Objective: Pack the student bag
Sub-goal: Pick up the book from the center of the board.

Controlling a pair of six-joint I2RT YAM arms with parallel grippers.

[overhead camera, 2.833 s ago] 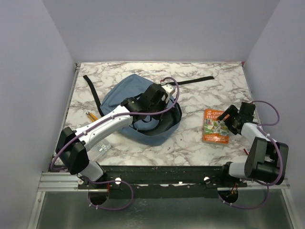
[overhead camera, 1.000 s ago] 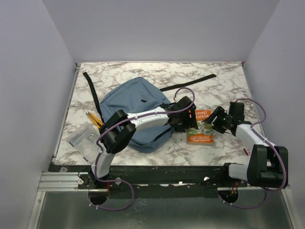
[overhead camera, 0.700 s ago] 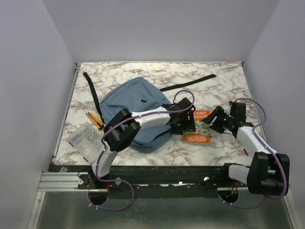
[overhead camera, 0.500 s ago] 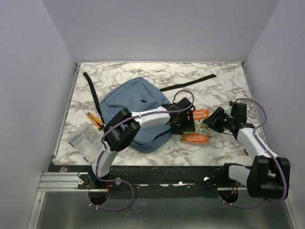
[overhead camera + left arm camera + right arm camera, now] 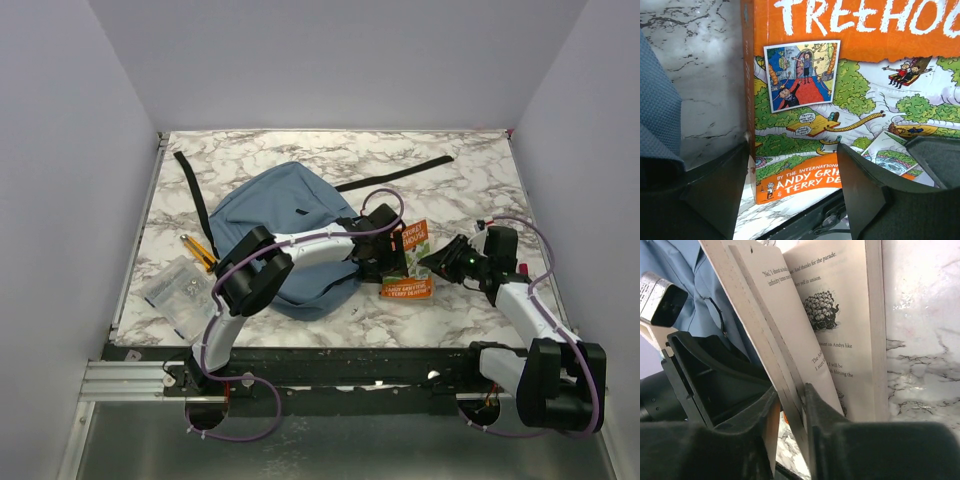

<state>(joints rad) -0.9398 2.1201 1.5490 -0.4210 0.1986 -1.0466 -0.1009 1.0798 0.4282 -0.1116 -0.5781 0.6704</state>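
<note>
Reaching inward, the right claw (image 5: 790,396) pinches the half-open book (image 5: 412,246) while the left claw (image 5: 792,162) hangs wide above it.

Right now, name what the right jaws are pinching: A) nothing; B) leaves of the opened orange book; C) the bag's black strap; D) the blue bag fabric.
B: the right gripper has its jaws squeezing a raised sheaf of leaves of the book, with printed pages fanned open beside it.

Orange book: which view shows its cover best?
Left wrist: the book cover fills the frame, title and artwork legible. Top external shows it only small; right wrist shows just inside pages, pinched in the right gripper.
</note>
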